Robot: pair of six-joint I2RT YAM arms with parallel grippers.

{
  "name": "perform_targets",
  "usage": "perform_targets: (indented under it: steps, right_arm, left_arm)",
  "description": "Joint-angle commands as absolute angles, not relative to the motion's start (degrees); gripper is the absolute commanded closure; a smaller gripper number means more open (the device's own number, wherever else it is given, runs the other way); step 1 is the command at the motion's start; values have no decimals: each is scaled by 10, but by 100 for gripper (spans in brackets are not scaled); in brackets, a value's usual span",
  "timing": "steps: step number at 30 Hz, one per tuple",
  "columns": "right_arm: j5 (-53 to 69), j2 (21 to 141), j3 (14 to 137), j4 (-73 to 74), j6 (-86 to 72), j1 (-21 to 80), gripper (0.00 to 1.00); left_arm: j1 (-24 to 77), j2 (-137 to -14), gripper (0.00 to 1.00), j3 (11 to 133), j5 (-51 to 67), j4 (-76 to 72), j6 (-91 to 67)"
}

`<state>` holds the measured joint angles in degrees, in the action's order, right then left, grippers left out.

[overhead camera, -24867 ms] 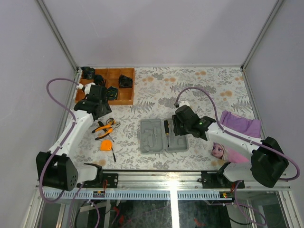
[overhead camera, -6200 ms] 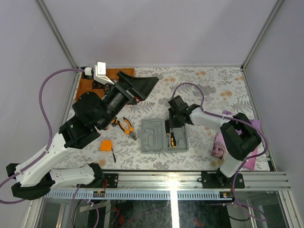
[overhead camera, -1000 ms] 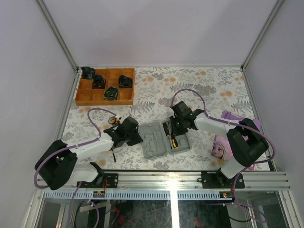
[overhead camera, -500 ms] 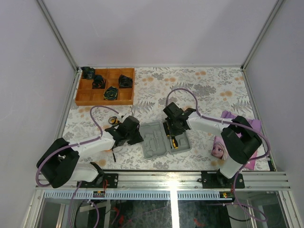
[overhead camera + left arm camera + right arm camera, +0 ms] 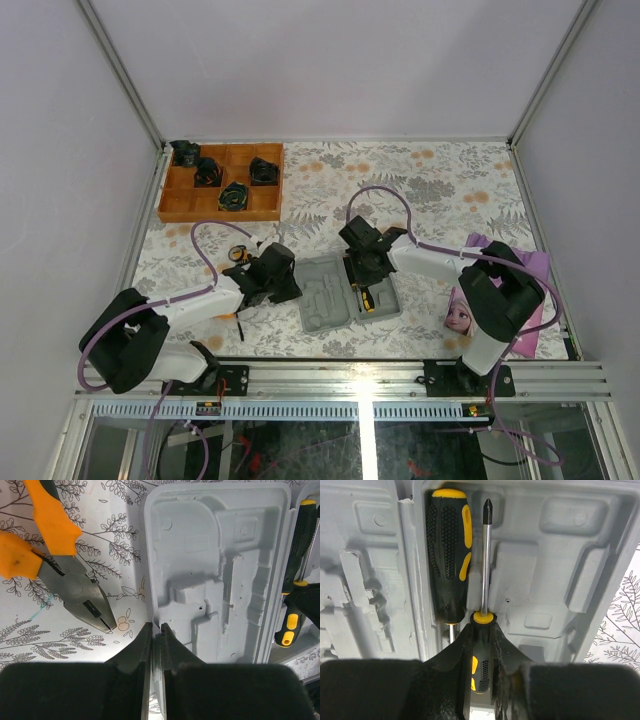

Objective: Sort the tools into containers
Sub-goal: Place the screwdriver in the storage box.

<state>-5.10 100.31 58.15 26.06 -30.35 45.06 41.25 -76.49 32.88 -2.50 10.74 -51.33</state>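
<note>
**A:** What is the left gripper (image 5: 155,630) doing?

**B:** It is pinched tight on the thin left rim of the grey case (image 5: 200,540), at the bottom centre of its wrist view. The case lies open with its moulded recesses facing up.

**A:** And beside it?

**B:** The pliers (image 5: 75,587). Their orange handles run off the upper left, and the steel nose lies on the flowered table (image 5: 112,530), near the case's rim but not touching it.

**A:** The right gripper (image 5: 481,628)?

**B:** It is clamped round the black-and-yellow handle of a screwdriver (image 5: 486,555), low in the centre of its view. The shaft points to the top of the frame, over the case's other half. I cannot tell whether it rests on the plastic.

**A:** Anything alongside?

**B:** A second screwdriver (image 5: 447,555) lies just to its left in a recess by the hinge, with its handle toward the top.

**A:** Farther out?

**B:** From above, the case sits mid-table between the two arms. An orange tray (image 5: 265,200) holding black parts is at the upper left.
</note>
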Motion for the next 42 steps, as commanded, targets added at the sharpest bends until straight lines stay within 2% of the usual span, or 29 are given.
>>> perform_targets:
  steps: [1,9,17,32,42]
  right_arm:
    - [124,1249,471,114,-341,497,100]
    - [42,1067,463,171,-354,494,100]
    - [13,935,469,207,-357,481,100]
    - [52,873,455,218,-339,454,100]
    - [38,808,432,207,-351,426,100]
  left_arm:
    - [429,-798,100,329,30,13,-519]
    - [429,-784,100,331,0,51,-525]
    - [428,-761,100,317,-22,74,-543]
    - [428,-753,100,316,-31,87,-551]
    - [428,-750,100,317,-36,91,-550]
